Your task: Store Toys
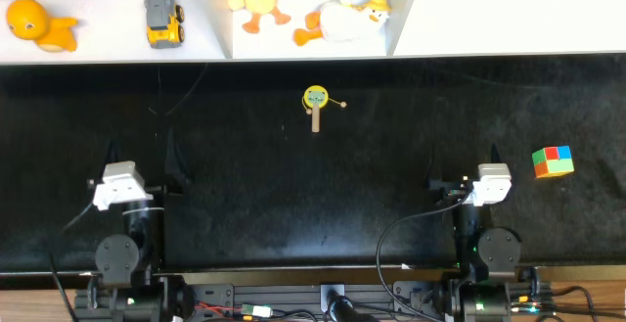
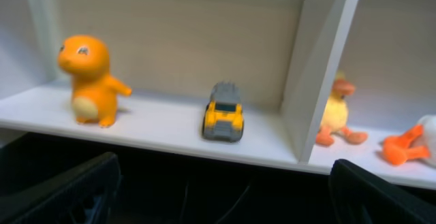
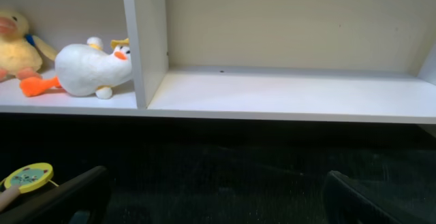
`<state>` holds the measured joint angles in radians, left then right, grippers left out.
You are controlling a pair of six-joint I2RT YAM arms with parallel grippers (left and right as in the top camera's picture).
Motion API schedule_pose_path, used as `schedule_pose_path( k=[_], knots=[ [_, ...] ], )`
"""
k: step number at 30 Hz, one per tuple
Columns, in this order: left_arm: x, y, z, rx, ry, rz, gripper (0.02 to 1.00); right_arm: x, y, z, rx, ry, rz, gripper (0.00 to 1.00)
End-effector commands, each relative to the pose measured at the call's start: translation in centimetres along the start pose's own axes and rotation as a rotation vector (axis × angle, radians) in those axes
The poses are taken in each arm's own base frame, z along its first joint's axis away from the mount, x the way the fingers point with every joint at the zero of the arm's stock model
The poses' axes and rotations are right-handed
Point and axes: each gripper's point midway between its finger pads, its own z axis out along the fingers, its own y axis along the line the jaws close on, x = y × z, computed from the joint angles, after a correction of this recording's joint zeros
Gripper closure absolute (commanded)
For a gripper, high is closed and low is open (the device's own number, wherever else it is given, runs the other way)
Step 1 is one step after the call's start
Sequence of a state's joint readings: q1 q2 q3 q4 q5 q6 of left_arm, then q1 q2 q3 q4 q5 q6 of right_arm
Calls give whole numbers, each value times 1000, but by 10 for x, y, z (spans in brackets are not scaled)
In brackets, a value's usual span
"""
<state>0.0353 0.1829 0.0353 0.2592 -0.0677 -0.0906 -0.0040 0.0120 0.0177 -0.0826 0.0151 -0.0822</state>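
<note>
The left pincer [image 2: 225, 195] and right pincer [image 3: 218, 200] gape apart. The shelf divider [image 2: 317, 67] clips the plush duck [image 2: 335, 115]. A puzzle cube [image 1: 553, 161], probably, sits near the counter's right edge.

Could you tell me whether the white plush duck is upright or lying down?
Lying down: the white plush duck stretches flat along the shelf, orange feet out behind.
</note>
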Motion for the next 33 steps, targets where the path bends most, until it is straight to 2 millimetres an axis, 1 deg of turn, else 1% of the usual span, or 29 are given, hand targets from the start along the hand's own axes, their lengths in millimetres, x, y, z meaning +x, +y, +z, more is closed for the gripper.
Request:
schedule_pose_path(
  k=[1, 3, 5, 8, 11, 13, 33],
  knots=[
    [8, 12, -9, -62, 2, 16, 20, 3, 0, 0, 1, 0, 4, 7],
    [14, 13, -12, -64, 25, 19, 20, 3, 0, 0, 1, 0, 4, 5],
    [26, 14, -13, -67, 70, 22, 20, 3, 0, 0, 1, 0, 4, 5],
    [54, 13, -17, -56, 188, 33, 20, 3, 0, 0, 1, 0, 4, 5],
    [54, 5, -16, -9, 189, 87, 20, 3, 0, 0, 1, 0, 4, 7],
    [54, 3, -16, -1, 190, 101, 20, 3, 0, 0, 1, 0, 4, 7],
    [53, 4, -16, -6, 186, 100, 20, 3, 0, 0, 1, 0, 4, 5]
  ],
)
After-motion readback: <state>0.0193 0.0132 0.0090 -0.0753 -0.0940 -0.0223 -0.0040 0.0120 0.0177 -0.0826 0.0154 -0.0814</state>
